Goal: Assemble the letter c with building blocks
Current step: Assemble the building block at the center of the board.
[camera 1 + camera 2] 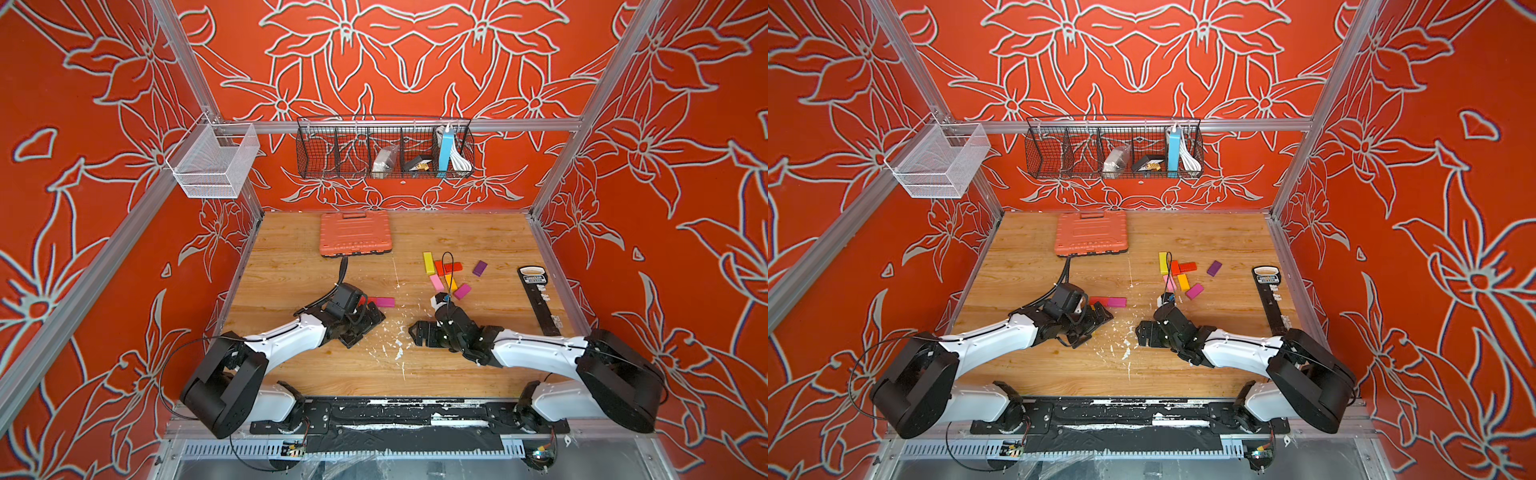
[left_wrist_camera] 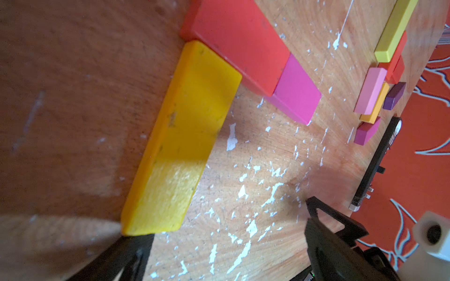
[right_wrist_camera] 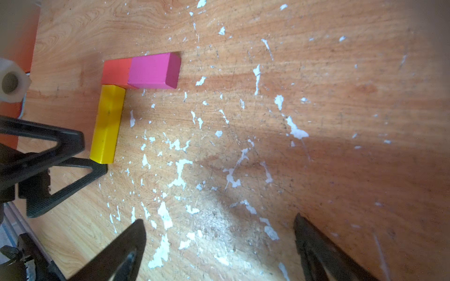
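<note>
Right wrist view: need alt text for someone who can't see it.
Three blocks lie in an L on a scuffed wooden table: a red block and a magenta block end to end, a yellow block square off the red one's end. The right gripper hangs open over bare wood, holding nothing.

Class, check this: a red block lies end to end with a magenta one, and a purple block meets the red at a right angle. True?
Wrong colour: the block meeting the red block at a right angle is a yellow block, not purple, as the right wrist view shows.
</note>
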Motion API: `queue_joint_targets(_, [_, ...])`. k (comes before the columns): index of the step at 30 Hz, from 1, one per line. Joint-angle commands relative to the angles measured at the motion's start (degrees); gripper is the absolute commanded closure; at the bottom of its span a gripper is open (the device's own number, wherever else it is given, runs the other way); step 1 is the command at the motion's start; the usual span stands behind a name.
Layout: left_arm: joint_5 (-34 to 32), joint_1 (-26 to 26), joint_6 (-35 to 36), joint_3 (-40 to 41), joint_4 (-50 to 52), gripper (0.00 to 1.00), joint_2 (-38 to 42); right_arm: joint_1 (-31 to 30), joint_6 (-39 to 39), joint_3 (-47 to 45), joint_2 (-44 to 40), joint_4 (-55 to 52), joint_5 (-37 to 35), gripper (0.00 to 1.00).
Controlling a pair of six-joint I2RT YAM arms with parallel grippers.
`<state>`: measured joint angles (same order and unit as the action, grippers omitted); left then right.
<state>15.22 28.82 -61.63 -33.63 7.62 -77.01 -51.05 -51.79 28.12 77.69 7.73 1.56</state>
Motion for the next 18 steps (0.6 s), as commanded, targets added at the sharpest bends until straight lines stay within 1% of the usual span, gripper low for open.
queue_joint_targets(1, [0.36, -0.34, -0.36, -0.17, 0.38, 0.02, 0.9, -0.17, -0.04, 1.05, 0.33, -1.56, 0.76, 0.03])
queue_joint_targets(4, [0.51, -0.34, -0.16, -0.23, 2.05, 0.02, 3.16, -0.13, 0.0, 1.17, -1.76, -3.09, 0.17, 0.03])
queue_joint_targets(7, [0.43, -0.34, 0.23, -0.45, 4.33, 0.01, 6.29, -0.15, 0.41, 1.63, -5.98, -6.52, -1.5, 0.02])
queue_joint_targets(10, [-0.25, -0.42, 1.12, -1.48, 7.03, 0.01, 8.77, 0.31, 1.82, 3.62, -10.56, -11.61, -3.84, 0.02])
queue_joint_targets(13, [-0.81, -1.1, 3.12, -3.66, 10.0, 0.02, 9.87, 1.29, 3.61, 7.42, -13.96, -19.38, -5.59, 0.02])
queue_joint_targets(16, [-0.73, -3.62, 6.26, -6.69, 12.78, 0.02, 9.27, 2.93, 5.13, 12.37, -14.83, -26.47, -5.55, 0.02])
queue_joint_targets(18, [1.22, -6.83, 8.46, -8.76, 13.8, 0.01, 7.61, 3.82, 6.16, 15.94, -13.68, -30.06, -4.47, 0.02])
